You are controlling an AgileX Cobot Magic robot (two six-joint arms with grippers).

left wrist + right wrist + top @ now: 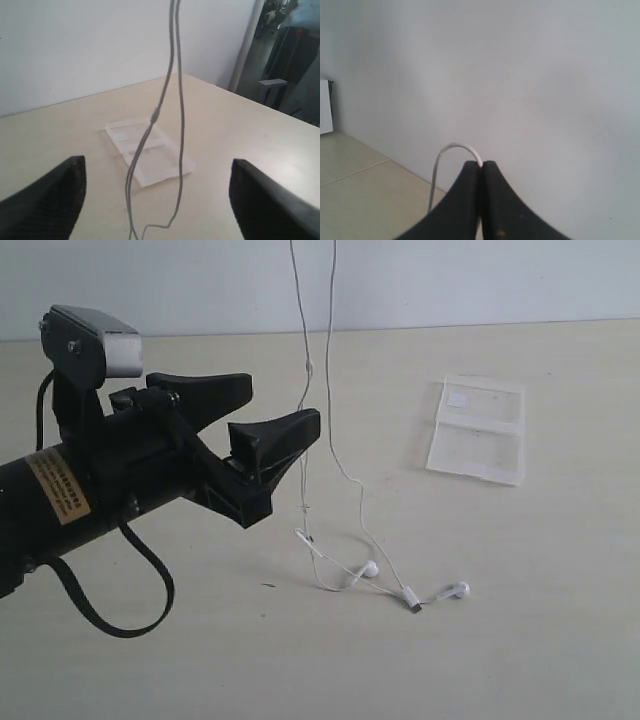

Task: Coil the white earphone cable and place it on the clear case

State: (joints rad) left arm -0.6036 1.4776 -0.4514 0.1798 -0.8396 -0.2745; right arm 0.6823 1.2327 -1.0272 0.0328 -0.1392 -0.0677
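Observation:
The white earphone cable [329,390] hangs in two strands from above the exterior view down to the table, where its two earbuds [369,568] and plug lie in a loose tangle. My right gripper [481,165] is out of the exterior view; its wrist view shows it shut on the white earphone cable [440,160], which loops out past the fingertips. My left gripper [268,420] is open, level with the hanging strands and just left of them. In the left wrist view the white earphone cable [172,100] hangs between the wide-apart fingers [50,195]. The clear case [478,428] lies flat at the right.
The beige table [560,620] meets a pale wall at the back. A black robot cable [120,610] loops under the left arm. In the left wrist view the clear case [150,155] lies beyond the strands, and the table's far edge shows with grey equipment past it.

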